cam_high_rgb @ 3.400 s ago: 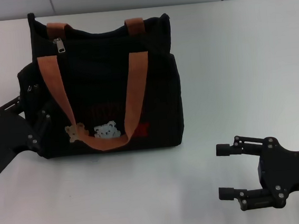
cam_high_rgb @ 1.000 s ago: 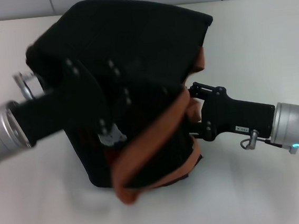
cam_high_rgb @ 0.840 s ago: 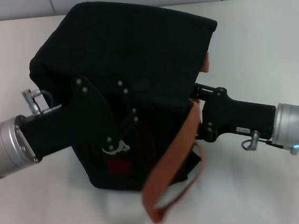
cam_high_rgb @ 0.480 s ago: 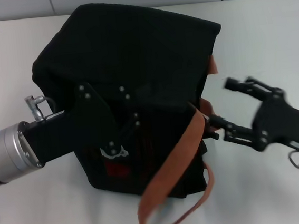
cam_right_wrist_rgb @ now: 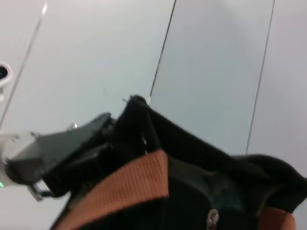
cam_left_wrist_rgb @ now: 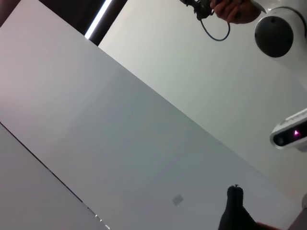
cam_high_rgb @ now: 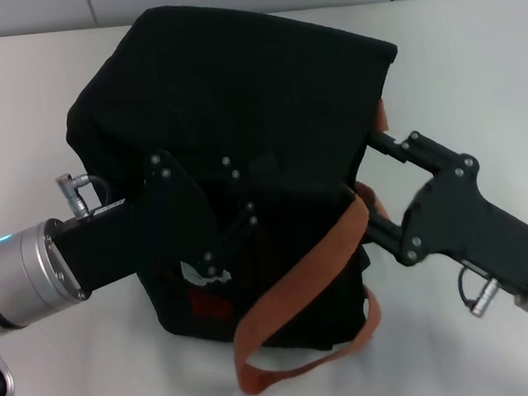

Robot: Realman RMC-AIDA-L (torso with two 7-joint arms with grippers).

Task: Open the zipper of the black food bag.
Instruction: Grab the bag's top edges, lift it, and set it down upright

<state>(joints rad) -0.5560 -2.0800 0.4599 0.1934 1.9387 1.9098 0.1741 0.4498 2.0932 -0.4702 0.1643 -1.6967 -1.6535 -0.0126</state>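
**Bag tipped and held by left gripper; zipper not yet reached**

Black food bag [cam_high_rgb: 239, 135] now tipped forward on the white table [cam_high_rgb: 477, 74], plain fabric side up, printed face mostly hidden, 1 orange-brown strap [cam_high_rgb: 298, 312] trailing loose toward the near edge. Upright with handles raised 3.4 s ago. Left gripper [cam_high_rgb: 204, 251] pressed against the bag's near-left face, fingers apparently clamped on fabric there, though exact contact lost in black on black. Right gripper [cam_high_rgb: 375, 183], closed in against the bag's right side 1.0 s ago, since pulled back and swung outward; jaws apart now, straddling the right edge near the strap. Zipper hidden in the head view; small silver pull tab [cam_right_wrist_rgb: 211, 218] visible only in the right wrist view, below a strap. Judgement: bag repositioned, zipper untouched, pull still to be grasped.
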